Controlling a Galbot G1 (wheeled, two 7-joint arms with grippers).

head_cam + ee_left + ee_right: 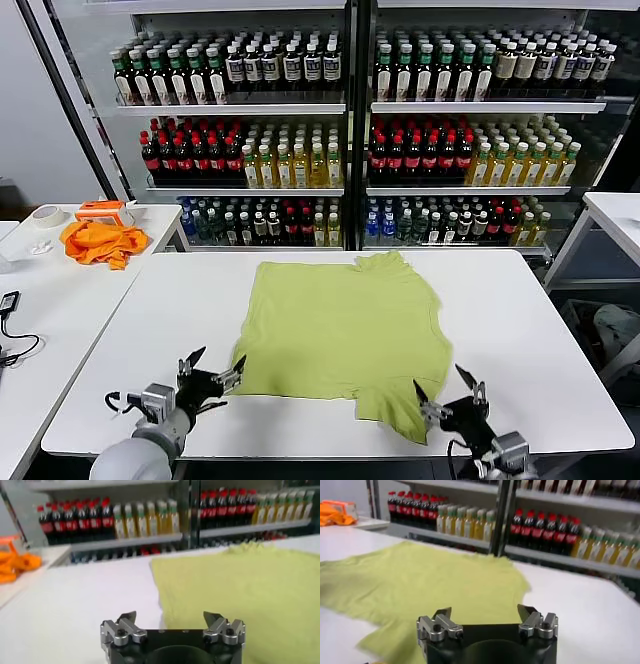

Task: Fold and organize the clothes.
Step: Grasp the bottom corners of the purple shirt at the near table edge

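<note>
A: On the table (520, 330), dead centre, lies the T-shirt (340, 330), spread flat with its collar toward the right. No folds in it yet. One sleeve pokes out at the far edge and one hangs toward the near edge.

B: And the grippers?

A: Left gripper (212, 377) hovers just off the shirt's near left corner, fingers spread wide, holding nothing. Right gripper (447, 398) sits at the near sleeve, fingers wide as well, also empty; one fingertip looks about level with the sleeve's edge.

B: What can go wrong from here?

A: Plenty. If the left closes short of the hem, it pinches only air or tabletop. On the right, that sleeve is doubled and rumpled, so I reckon a bite there could take a single layer and drag the shirt crooked. And if one side lifts ahead of the other, the cloth skews and the fold comes out uneven.

B: Any containers?

A: No basket or bin near the shirt. Behind it the shelves are packed with bottles (250, 160), rows of dark, red-capped and yellow ones. To the shirt's far left, on a side table (60, 300), sit an orange cloth (100, 243), an orange box (103, 210) whose contents I can't make out, and a tape roll (47, 215).
</note>
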